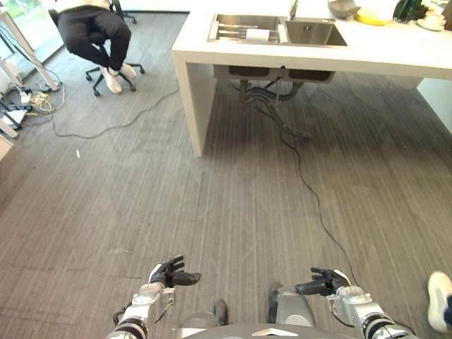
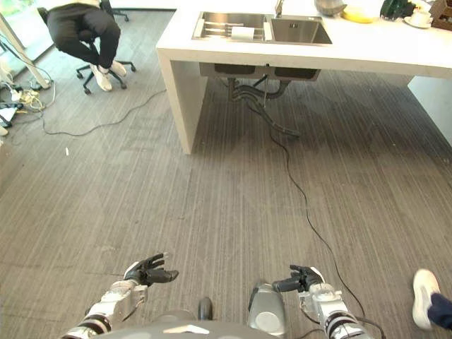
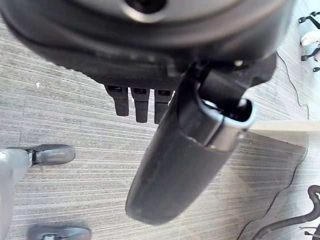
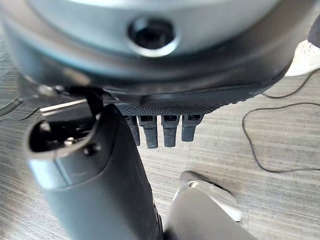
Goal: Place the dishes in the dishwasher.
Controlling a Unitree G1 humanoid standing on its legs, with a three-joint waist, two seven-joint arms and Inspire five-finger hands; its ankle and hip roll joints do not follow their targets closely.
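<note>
Both hands hang low over the grey floor, well apart from the dishes and holding nothing. The left hand shows at the lower left with its fingers loosely spread and relaxed; in its own wrist view the fingers reach out straight beside the thumb, with only floor past them. The right hand shows at the lower right, likewise relaxed, its fingers straight in its wrist view and clear of everything. Far ahead stands a white worktop with a double sink sunk into it. The dishes lie at the worktop's far right end: a yellow plate, with a grey bowl just beside it on the sink side, and a white cup on a saucer further right near a dark green thing too small to make out. Pipes hang under the sink, and a black cord runs from them across the floor toward the right hand. A person in dark clothes sits on an office chair at the far left, and a white shoe of another person shows at the right edge.
</note>
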